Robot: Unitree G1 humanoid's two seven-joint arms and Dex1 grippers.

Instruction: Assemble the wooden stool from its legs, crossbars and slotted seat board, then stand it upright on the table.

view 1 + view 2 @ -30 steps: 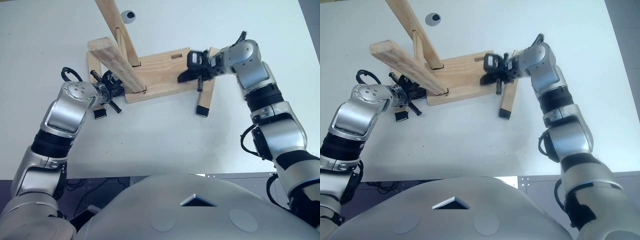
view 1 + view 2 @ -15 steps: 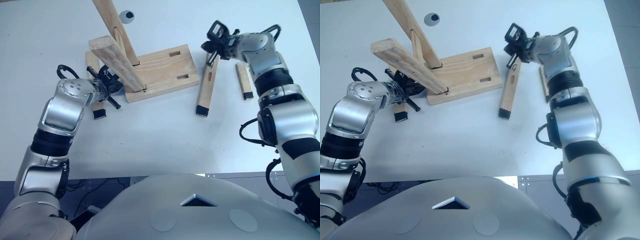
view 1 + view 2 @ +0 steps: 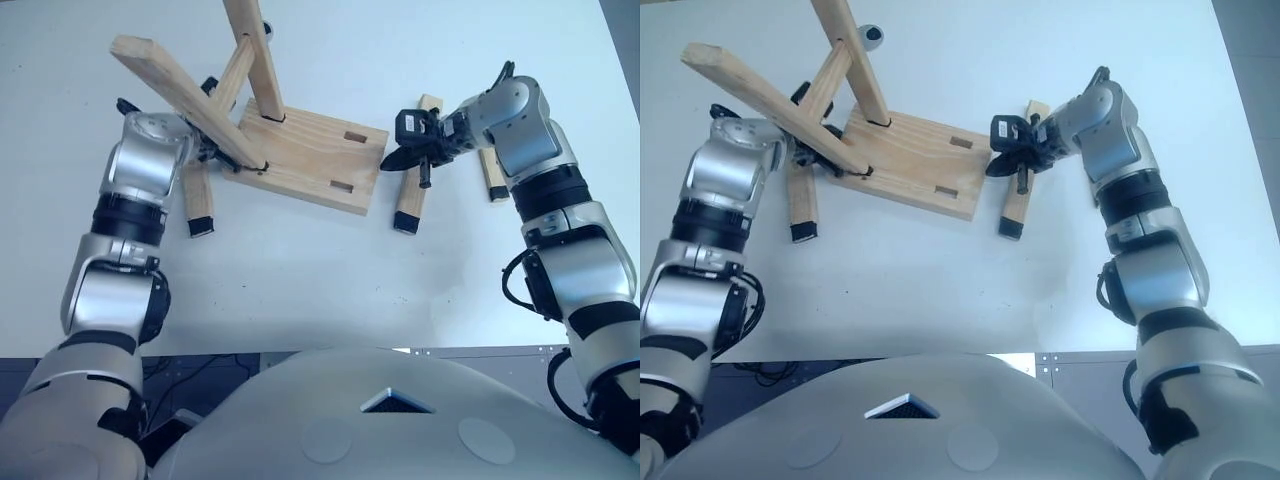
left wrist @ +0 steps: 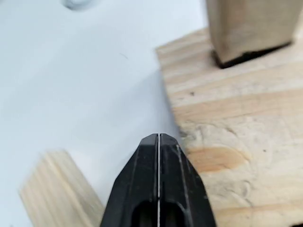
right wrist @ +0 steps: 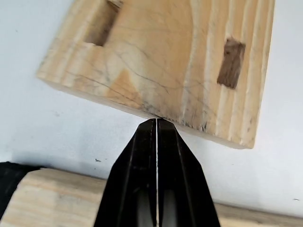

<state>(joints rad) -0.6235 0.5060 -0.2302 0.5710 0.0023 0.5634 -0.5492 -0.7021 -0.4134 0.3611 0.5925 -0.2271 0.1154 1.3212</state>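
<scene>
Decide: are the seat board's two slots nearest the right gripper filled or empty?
Empty. Both slots are open holes in the seat board; nothing sits in them.

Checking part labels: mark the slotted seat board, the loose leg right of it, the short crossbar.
pale slotted wooden seat board [image 3: 300, 160]: left eye view, bare top face.
loose wooden leg with black foot cap [image 3: 408, 200]: left eye view, lower shaft.
short plain wooden crossbar [image 3: 492, 185]: left eye view, near end.

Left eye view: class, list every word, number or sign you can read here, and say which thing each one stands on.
None can be read.
Seat board, slotted-in legs and loose leg: bare wood, no print.
Left gripper and right gripper: plain black fingers, no marking.
</scene>
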